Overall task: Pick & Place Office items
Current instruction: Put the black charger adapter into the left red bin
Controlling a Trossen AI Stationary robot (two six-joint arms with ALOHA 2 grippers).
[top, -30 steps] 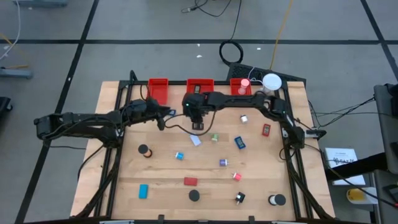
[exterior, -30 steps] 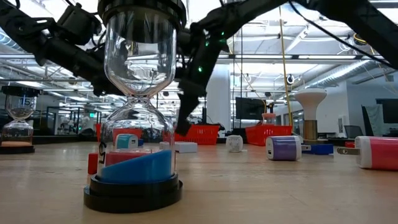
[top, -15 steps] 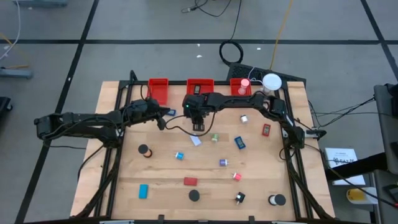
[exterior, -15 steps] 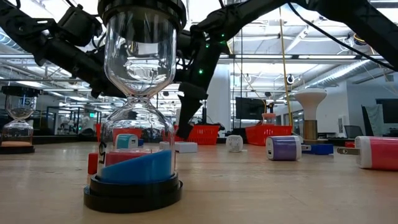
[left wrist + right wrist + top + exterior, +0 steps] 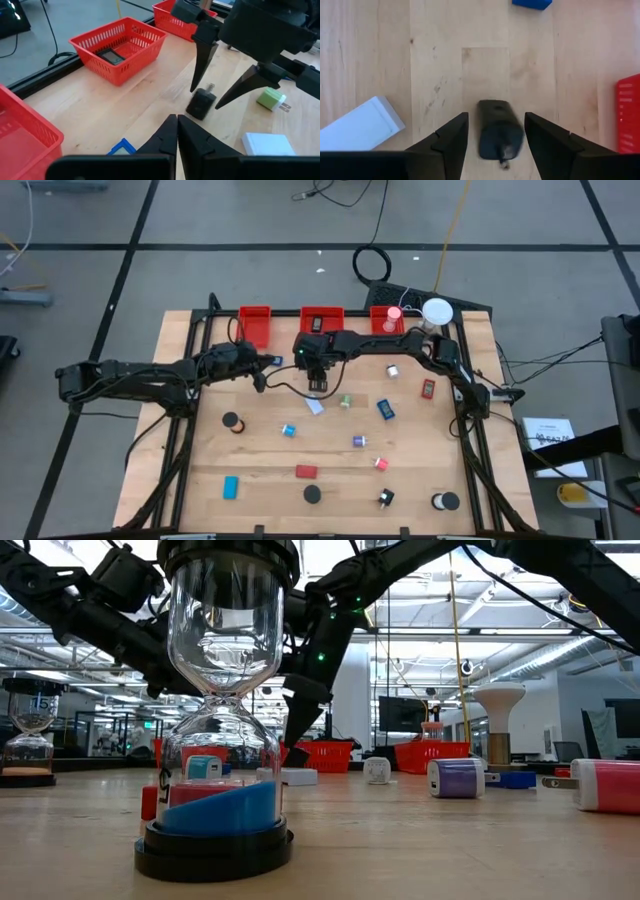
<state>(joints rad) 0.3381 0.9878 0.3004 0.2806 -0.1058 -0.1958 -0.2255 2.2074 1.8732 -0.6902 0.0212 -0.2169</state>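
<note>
My right claw (image 5: 492,132) is hanging spread over a black plug adapter (image 5: 498,129) lying between its fingers on the table (image 5: 260,450). My left claw (image 5: 177,131), pressed together and empty, is pointing at that adapter from nearby.

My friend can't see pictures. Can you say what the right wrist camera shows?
The right gripper hangs open over a small black plug lying on the wooden table. A white block lies beside it.
</note>
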